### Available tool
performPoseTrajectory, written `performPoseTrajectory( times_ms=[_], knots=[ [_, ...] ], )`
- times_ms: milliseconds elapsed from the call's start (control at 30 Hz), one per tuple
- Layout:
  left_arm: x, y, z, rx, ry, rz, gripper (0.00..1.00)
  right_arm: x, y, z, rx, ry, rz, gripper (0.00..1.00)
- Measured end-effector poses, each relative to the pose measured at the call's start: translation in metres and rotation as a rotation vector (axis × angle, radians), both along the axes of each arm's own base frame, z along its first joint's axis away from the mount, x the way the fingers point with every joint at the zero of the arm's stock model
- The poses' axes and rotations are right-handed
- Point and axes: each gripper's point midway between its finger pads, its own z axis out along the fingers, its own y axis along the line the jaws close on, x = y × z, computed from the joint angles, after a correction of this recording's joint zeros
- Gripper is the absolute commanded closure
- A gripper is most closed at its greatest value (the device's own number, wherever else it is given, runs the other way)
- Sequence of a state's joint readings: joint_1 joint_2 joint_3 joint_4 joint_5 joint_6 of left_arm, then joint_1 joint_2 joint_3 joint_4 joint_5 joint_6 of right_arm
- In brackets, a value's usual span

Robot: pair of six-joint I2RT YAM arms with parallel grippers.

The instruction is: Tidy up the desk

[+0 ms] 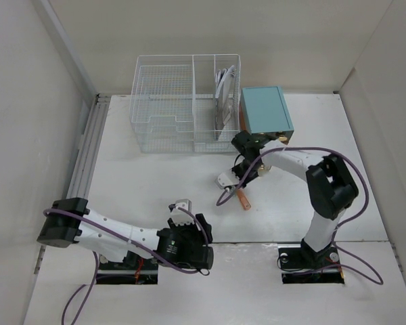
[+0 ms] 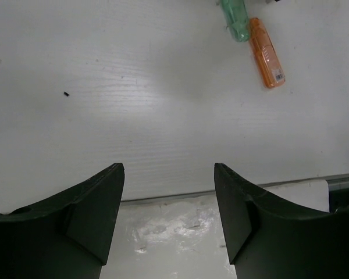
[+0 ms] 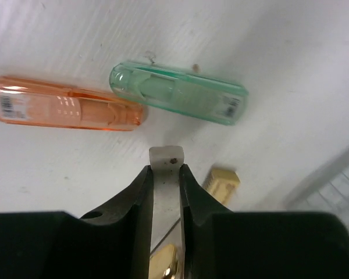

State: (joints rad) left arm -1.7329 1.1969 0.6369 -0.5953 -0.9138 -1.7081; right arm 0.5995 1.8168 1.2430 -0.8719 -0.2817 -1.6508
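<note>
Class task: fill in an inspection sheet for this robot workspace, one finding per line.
Surface: flat white matte desk, no spills seen.
Job's things: orange translucent plastic marker and green translucent plastic marker lying loose, close together.
Clutter: small tan block near them; papers in white wire basket; teal box beside it.
End effectors: left end effector open, empty; right end effector shut on thin pale flat strip.
Cables: purple cables trail from both arms.
Surroundings: white walls; ribbed metal rail along desk's left edge.
</note>
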Motion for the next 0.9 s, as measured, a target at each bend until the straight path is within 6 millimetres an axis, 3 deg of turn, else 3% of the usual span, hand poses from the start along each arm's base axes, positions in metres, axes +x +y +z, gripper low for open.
performPoseTrajectory(
  times_ms=[200, 367, 567, 733, 833, 900],
  knots=[
    [0.017, 0.004, 0.012, 0.035, -0.123, 0.009, 0.39, -0.004, 0.006, 0.072, 0.217, -0.034, -0.161, 0.99],
    [0.046, -0.002, 0.027, 0.099, -0.220, 0.008, 0.39, 0.011, -0.008, 0.111, 0.336, -0.083, -0.352, 0.99],
    [0.100, -0.032, 0.046, 0.130, -0.228, -0.078, 0.37, 0.029, -0.037, 0.109, 0.367, -0.115, -0.587, 0.99],
    [0.151, -0.080, 0.060, 0.199, -0.222, -0.222, 0.36, 0.043, -0.056, 0.102, 0.374, -0.136, -0.741, 0.99],
    [0.177, -0.108, 0.059, 0.232, -0.227, -0.302, 0.34, 0.053, -0.061, 0.102, 0.388, -0.159, -0.809, 0.99],
    [0.189, -0.117, 0.053, 0.254, -0.220, -0.333, 0.34, 0.061, -0.067, 0.103, 0.398, -0.176, -0.855, 0.96]
  ],
)
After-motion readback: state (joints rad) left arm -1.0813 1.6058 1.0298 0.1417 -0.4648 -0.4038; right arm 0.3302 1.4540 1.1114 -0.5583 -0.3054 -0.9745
